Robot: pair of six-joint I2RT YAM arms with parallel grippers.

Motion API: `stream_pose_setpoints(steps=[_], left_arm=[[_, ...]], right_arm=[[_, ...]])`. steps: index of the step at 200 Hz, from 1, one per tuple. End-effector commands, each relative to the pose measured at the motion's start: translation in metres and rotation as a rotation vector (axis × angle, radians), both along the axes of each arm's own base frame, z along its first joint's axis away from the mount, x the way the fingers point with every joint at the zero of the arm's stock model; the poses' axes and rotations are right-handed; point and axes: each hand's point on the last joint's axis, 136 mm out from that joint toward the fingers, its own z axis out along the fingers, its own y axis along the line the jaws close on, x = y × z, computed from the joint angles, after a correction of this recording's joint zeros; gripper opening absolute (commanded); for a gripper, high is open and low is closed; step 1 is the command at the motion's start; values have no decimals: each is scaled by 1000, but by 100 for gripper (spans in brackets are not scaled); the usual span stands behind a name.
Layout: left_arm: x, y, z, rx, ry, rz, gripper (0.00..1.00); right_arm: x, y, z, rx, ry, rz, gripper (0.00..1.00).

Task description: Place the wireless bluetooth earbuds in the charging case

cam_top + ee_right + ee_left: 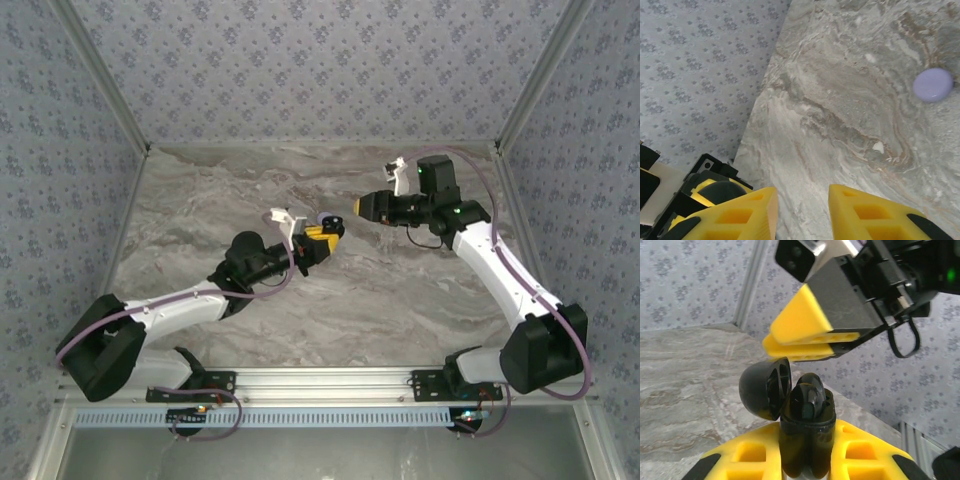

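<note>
**Left wrist view.** The left end effector [807, 456] is pressed together on the charging case [807, 432], with one yellow finger on each flank. The case's long axis runs in line with those fingers, and its mouth faces away from the wrist. The lid [765, 390] stands open to the view's left. A rounded black piece sits in the mouth. It is judged to be one of the wireless bluetooth earbuds [809, 399] and looks seated. Its own long axis cannot be read. The right end effector [772, 342] hangs just above the mouth, near it but not touching. It points toward the view's left, across the case axis. From this side its fingers look almost together.

**Right wrist view.** The right fingers [740, 215] are spread. Bare counter [840, 110] shows between them and nothing is pinched. The black lid shows at lower left, just beside the fingertips. A lilac puck [933, 85] lies on the counter, well apart from them.

**Top external view.** Both end effectors meet above mid-counter. The right one sits just to the right of and beyond the left one, near it but apart.

**Assessment.** The right arm is the free one and the nearer to the case mouth. Any piece going in must travel along the case's long axis, down into the mouth. The right end effector lies crosswise to that axis, so it would probably need to realign before seating anything.
</note>
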Motion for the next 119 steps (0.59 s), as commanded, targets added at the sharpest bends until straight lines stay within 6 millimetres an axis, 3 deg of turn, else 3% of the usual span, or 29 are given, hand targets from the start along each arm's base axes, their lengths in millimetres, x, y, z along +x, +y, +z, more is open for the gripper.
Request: stream_pose_setpoints(steps=[1,72,119], left_arm=[[-14,-6,43,-90,-113,-84,18],[-15,-10,45,-96,-116,-108,18],[-13,-11,46,-95,-116,-102,18]], right_arm=[[-8,5,-1,30,22,62,33],[-14,10,2,62,34,105,21],[-22,18,6,80,31,154,19]])
